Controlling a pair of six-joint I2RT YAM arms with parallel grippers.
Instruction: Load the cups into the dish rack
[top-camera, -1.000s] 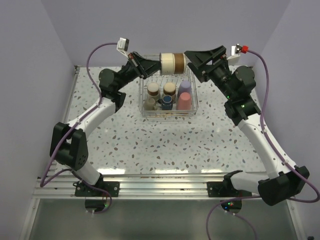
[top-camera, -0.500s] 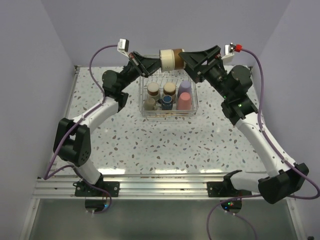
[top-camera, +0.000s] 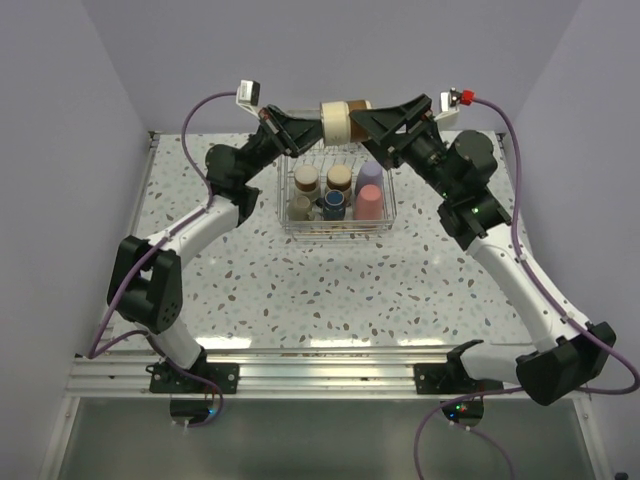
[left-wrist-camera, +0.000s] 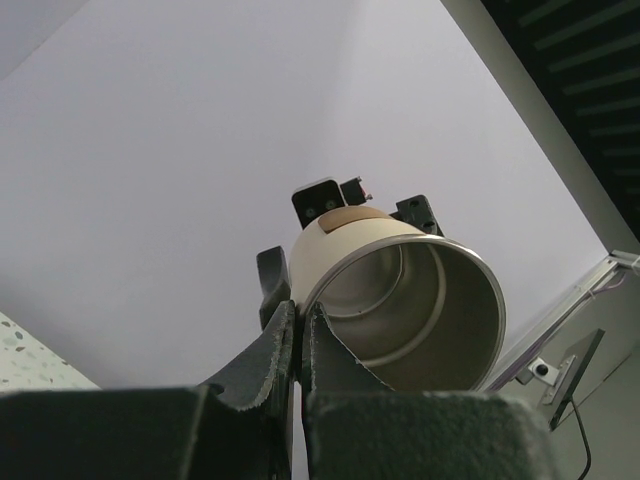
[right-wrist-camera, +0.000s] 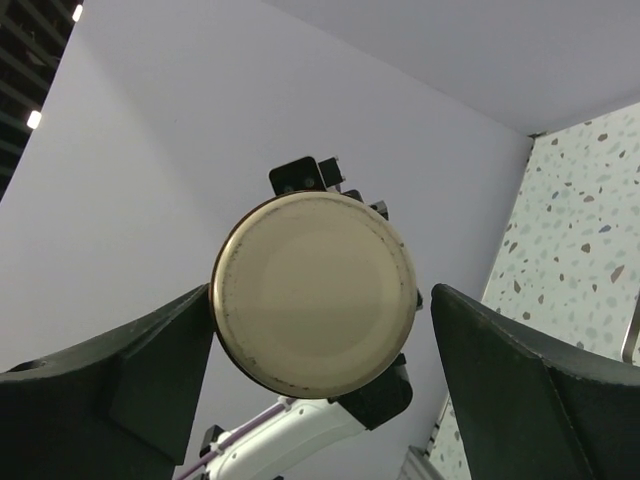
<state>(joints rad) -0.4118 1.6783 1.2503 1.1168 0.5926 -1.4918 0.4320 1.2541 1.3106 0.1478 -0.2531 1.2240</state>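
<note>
Item: cream cup with a brown band (top-camera: 343, 121), one of the cups being loaded. Location: in the air, lying on its side above the far edge of the dish rack (top-camera: 340, 231), clear of the bench (top-camera: 300, 290). Holder: left end effector (left-wrist-camera: 300, 330), fingers pressed together on the cup's rim, the wall of the cup pinched between them; the open, metal-lined mouth faces the left wrist. Second party: right end effector (right-wrist-camera: 322, 297), jaws spread wide and straddling the cup's closed base, one finger (right-wrist-camera: 150, 365) very near or just touching the side, the other (right-wrist-camera: 520, 385) standing off with a gap. No grip from that side. Rack contents as counted from above: lavender cup (top-camera: 371, 174) and coral-pink cup (top-camera: 370, 203) along the right side, a dark mug (top-camera: 333, 206) in the middle, two brown-topped cups (top-camera: 307, 180) beside each other towards the back, and a pale one (top-camera: 300, 208) at the near left. Step in hand, by my reading: a mid-air handover from left arm to right. Next move calls for: the right jaws to close squarely on the cup's body before the left lets go of the rim, then the left to draw clear so the cup can be turned and set down among the tines in whatever free space remains. Caution: the cup's smooth round wall could slip if release comes too soon.
</note>
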